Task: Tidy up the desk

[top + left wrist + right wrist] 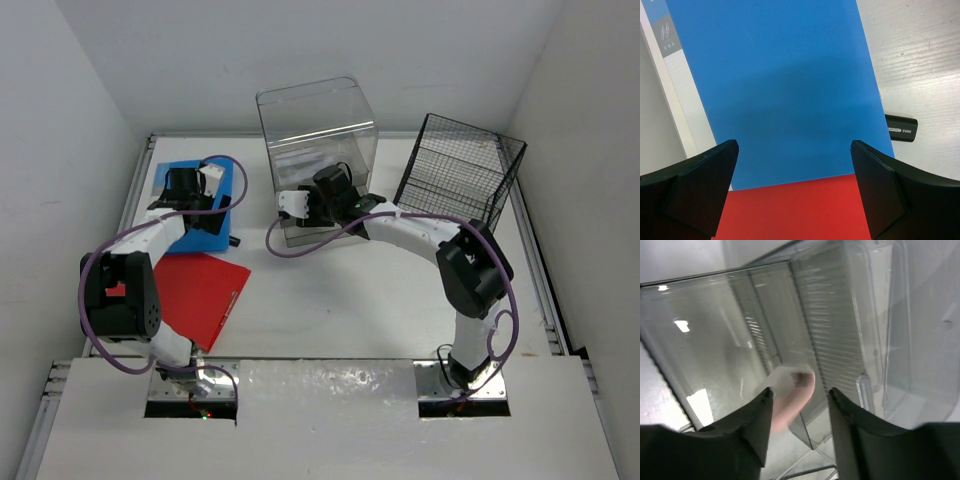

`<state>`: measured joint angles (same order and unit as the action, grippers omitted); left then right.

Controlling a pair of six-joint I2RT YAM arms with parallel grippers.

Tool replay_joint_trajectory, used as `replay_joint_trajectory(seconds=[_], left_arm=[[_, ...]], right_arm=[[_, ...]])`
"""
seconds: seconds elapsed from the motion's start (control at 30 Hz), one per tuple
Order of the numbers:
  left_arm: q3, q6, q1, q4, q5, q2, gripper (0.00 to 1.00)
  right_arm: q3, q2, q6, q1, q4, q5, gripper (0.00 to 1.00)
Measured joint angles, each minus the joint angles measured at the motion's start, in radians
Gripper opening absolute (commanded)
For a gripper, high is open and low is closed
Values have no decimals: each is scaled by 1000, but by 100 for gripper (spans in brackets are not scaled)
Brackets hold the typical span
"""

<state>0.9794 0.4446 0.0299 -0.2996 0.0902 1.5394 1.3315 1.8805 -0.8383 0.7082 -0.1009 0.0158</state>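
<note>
White flat rectangular desk [330, 310] with grey edge rails fills the overhead view. At top centre stands a clear plastic drawer box [315, 150], and a black wire rack [460, 170] is at upper right. A flat blue sheet [168, 178] lies at upper left, with a flat red sheet [205, 285] below it. The left gripper [195, 185] is over the blue sheet, and the right gripper [300, 205] is at the box's near face.

From the left wrist, the left gripper [794, 150] is spread wide and holds nothing. The blue sheet [780, 85] fills the centre and the red sheet [800, 210] the bottom. A small black oblong object [901, 128] lies on the desk [925, 60] at right.

From the right wrist, the right gripper [800, 390] faces the clear box [840, 315]. A blurred pink-and-white thing [790, 402] sits between its fingers. Whether they pinch it, I cannot tell.
</note>
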Motion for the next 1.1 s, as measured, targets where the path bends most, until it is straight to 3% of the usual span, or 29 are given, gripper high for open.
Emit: replay_joint_trajectory(seconds=[0.17, 0.4, 0.53, 0.57, 0.67, 0.7, 0.8, 1.1], left_arm=[[0, 0, 0, -1, 2, 0, 94], [0, 0, 0, -6, 3, 0, 94], [0, 0, 0, -11, 3, 0, 94], [0, 0, 0, -13, 3, 0, 94], [0, 0, 0, -14, 2, 0, 94], [0, 0, 0, -15, 2, 0, 94], [0, 0, 0, -18, 2, 0, 94], [0, 0, 0, -19, -1, 0, 94]], right_arm=[[1, 0, 2, 1, -33, -21, 62], [0, -14, 42, 1, -40, -26, 60], [-38, -101, 133, 1, -7, -46, 57], [-50, -132, 160, 1, 3, -52, 55], [-123, -249, 277, 1, 69, -77, 33], [-154, -285, 322, 1, 97, -86, 18], [-261, -363, 447, 1, 184, -106, 0], [-724, -400, 610, 1, 437, -156, 0]])
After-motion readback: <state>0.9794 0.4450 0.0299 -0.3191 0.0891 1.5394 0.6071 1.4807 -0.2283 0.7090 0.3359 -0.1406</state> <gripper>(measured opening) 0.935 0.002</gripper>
